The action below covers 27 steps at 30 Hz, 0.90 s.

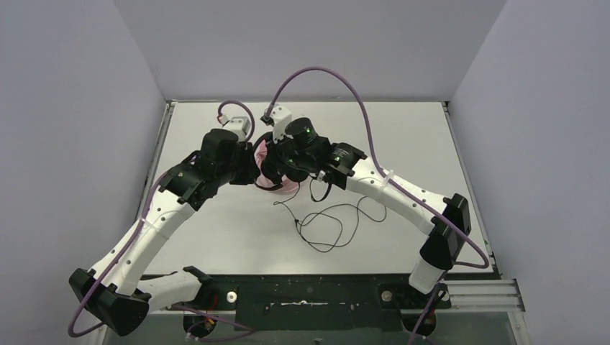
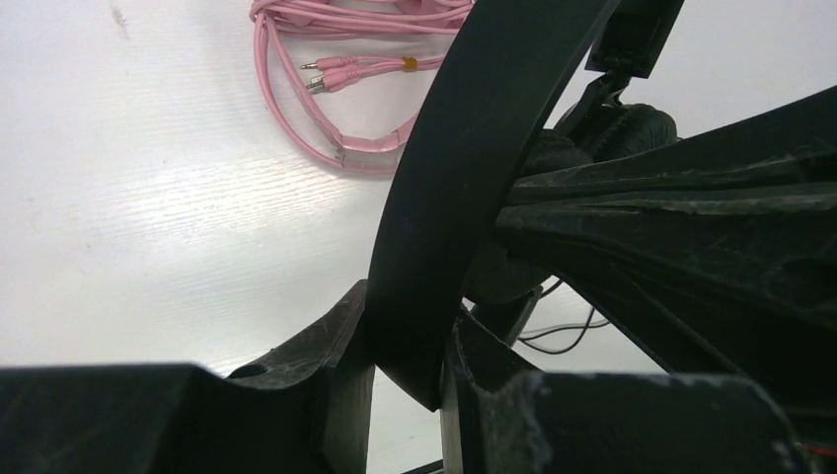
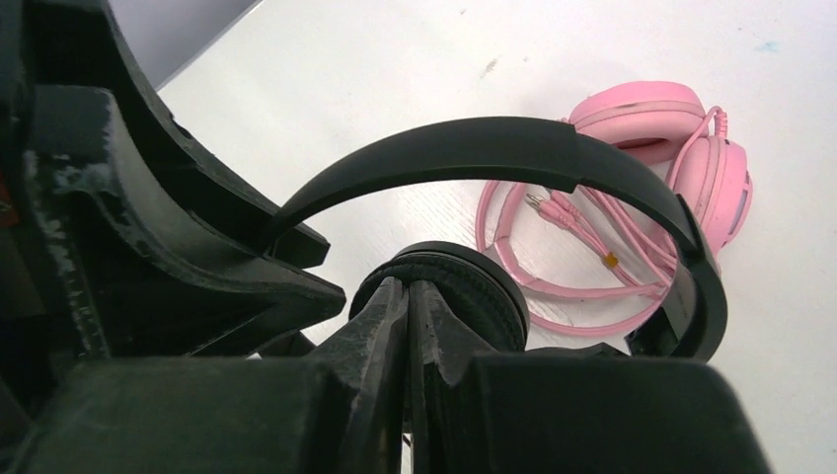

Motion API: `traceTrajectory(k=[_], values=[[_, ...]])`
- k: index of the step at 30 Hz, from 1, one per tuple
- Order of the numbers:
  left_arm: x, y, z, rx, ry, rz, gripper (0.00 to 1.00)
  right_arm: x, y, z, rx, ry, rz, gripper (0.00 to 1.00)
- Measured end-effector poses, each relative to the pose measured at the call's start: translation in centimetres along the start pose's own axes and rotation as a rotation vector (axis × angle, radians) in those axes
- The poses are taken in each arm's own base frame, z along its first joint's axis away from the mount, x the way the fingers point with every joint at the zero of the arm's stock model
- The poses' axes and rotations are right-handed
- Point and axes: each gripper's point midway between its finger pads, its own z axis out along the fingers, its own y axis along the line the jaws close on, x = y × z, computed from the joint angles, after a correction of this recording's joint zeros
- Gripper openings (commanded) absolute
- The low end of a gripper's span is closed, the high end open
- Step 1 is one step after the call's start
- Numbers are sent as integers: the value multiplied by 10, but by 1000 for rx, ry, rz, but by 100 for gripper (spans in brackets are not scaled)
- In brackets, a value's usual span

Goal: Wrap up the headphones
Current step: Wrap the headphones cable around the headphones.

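Headband [image 2: 464,148] of the black headphones [image 3: 464,158] clamped in the left gripper [image 2: 410,355], over the table [image 1: 216,237].
The right gripper [image 3: 407,296] had its fingers pressed together right at one black ear pad [image 3: 474,286] — whether they pinched anything could not be told. The thin black cable [image 1: 331,230] lay in loose loops on the table; the pink headphones [image 3: 691,148] rested beyond, pink cable [image 3: 553,286] coiled beside them.

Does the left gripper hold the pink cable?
No, the left gripper grips the band of the black headphones, and the pink cable lies on the table beyond it.
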Motion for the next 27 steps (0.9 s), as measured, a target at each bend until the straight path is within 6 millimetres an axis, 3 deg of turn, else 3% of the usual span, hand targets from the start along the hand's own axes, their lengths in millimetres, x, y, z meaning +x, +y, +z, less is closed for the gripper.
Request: traceTrajectory(k=[5,8,19,23,27], values=[[2,2,0,-10,6,5,0,9,-3,7,25,30,-15,3],[2,2,0,-9,7,4,0,3,-2,6,27,34,-12,4],[2,-1,0,11,11,-2,0,-22,4,-31,20,-38,38,2],[2,-2,0,21,16,-9,0,-18,2,-20,19,-25,42,0],[3,-5,0,36,22,-13,0,-6,0,9,21,14,41,0]])
